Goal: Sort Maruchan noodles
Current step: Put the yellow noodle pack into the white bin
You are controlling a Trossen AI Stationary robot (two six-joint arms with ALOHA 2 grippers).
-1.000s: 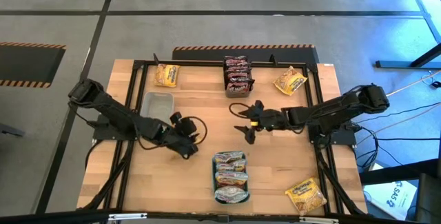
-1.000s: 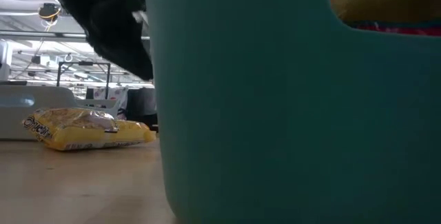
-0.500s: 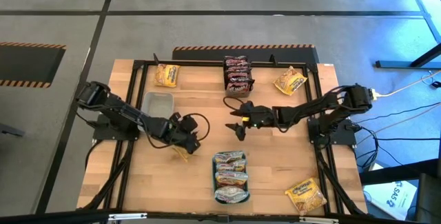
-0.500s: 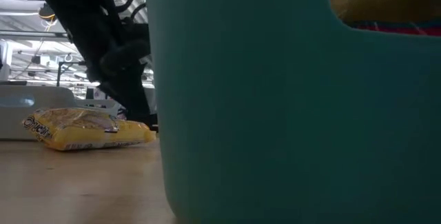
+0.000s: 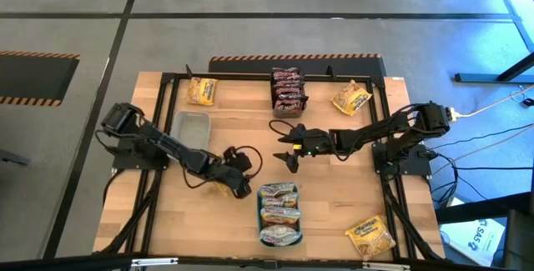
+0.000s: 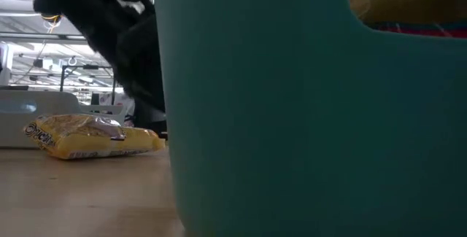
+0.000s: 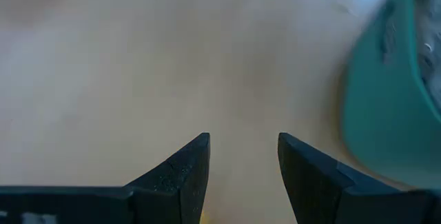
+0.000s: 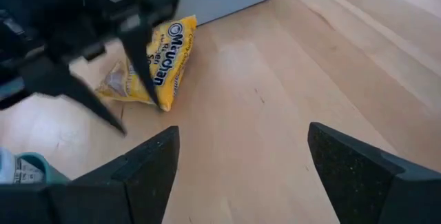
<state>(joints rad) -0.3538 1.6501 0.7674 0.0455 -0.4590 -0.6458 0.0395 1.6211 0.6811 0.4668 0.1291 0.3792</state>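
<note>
I'm looking down on the wooden table (image 5: 334, 196), and clock directions below are read from its centre in the high view. The teal tray (image 5: 258, 215) sits at about 6 o'clock with pale noodle packets (image 5: 278, 213) stacked in it; in the low view its wall (image 6: 306, 120) fills most of the frame. A clear tub (image 5: 190, 126) stands at 9 o'clock. Dark brown-red packets (image 5: 287, 90) are piled at 12 o'clock.

Loose yellow packets lie at 11 o'clock (image 5: 202, 91), at 1 o'clock (image 5: 351, 99) and at 5 o'clock (image 5: 370, 236).

My left gripper (image 5: 240, 186) is low over the wood at 7 o'clock, just beside the tray's left edge, over another yellow packet (image 8: 153, 64). Its wrist view shows the fingers (image 7: 180, 176) narrowly parted with only a sliver of yellow between them, so I can't tell if they hold it.

My right gripper (image 5: 289, 160) hovers near the centre, fingers (image 8: 358, 176) spread wide, empty.
</note>
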